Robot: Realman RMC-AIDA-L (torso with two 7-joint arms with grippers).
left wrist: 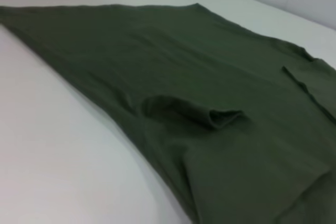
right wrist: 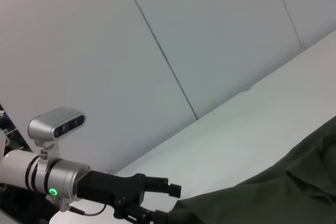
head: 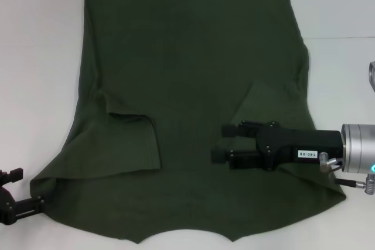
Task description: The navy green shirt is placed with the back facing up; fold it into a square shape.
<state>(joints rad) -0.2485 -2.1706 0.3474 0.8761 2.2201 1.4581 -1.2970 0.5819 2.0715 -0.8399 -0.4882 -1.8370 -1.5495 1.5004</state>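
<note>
The navy green shirt [head: 187, 74] lies flat on the white table [head: 35, 57], hem at the far end and neck edge nearest me. Both short sleeves are folded inward: the left sleeve [head: 132, 144] and the right sleeve [head: 266, 100]. The left wrist view shows the shirt [left wrist: 210, 66] with its left sleeve fold [left wrist: 210, 116]. My right gripper [head: 224, 141] hovers open above the cloth, beside the right sleeve, with nothing between its fingers. Open too, my left gripper [head: 23, 190] sits at the shirt's near left corner; it shows again as the left gripper [right wrist: 157, 201] in the right wrist view.
Bare white tabletop borders the shirt on the left and on the right [head: 340, 74]. A pale wall [right wrist: 157, 35] rises behind the table's far edge. The right arm's silver wrist [head: 357, 147] reaches in from the right edge.
</note>
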